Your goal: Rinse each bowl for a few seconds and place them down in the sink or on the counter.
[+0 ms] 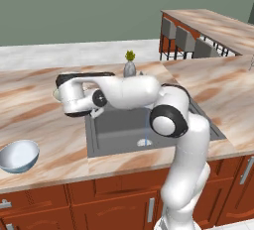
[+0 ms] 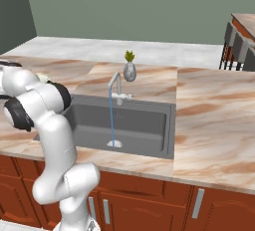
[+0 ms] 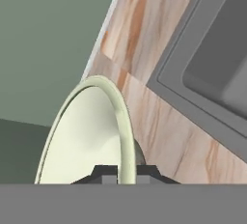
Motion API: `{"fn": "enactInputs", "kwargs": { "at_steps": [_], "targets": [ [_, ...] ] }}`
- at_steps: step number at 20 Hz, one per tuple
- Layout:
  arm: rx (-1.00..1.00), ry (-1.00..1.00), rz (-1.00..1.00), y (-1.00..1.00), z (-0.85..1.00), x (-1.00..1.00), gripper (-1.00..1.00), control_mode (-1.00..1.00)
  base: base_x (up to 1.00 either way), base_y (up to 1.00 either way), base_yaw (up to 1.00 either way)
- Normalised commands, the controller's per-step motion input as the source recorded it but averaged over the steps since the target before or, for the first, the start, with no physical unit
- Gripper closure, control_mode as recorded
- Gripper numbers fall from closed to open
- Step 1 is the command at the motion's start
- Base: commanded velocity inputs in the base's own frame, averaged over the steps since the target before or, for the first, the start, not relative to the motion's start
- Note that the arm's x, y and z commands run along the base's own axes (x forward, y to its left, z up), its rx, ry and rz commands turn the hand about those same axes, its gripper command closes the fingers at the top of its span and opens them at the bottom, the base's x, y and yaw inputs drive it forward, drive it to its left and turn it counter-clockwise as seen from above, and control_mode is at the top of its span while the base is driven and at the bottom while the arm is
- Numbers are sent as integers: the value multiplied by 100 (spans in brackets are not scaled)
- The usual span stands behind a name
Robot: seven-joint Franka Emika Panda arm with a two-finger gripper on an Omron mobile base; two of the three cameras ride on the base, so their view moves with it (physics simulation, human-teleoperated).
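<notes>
My gripper (image 3: 126,172) is shut on the rim of the small pale cream-green bowl (image 3: 82,131), which stands on edge in the hand view, above the counter (image 3: 144,88) just left of the sink (image 3: 217,68). In the left base view the hand hangs over the counter at the sink's (image 1: 119,130) left edge, with a sliver of that bowl (image 1: 55,94) showing past it. The larger pale blue-white bowl (image 1: 20,154) sits tilted on the counter (image 1: 49,125) near the front left edge, apart from the gripper.
A thin stream of water (image 2: 112,120) runs from the silver faucet (image 2: 115,81) down to the drain. A small grey vase with a plant (image 2: 130,69) stands behind the sink. Bar stools (image 1: 186,39) stand far right.
</notes>
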Motion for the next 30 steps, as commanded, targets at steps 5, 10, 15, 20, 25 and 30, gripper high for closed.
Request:
{"fn": "enactInputs", "kwargs": {
  "at_steps": [5, 10, 15, 20, 25, 30],
  "targets": [
    [-8, -5, -19, 11, 60, -27, 100, -100, 0, 0, 0],
    [-7, -5, -15, 1, 30, -37, 100, -100, 0, 0, 0],
    [-21, 0, -10, 15, 30, -39, 100, -100, 0, 0, 0],
    [-25, 2, -5, 4, 36, -36, 100, -100, 0, 0, 0],
    [-19, 8, -10, -5, 21, -39, 100, -100, 0, 0, 0],
    [-9, 15, -17, -24, 6, -34, 100, -100, 0, 0, 0]
  ]
}}
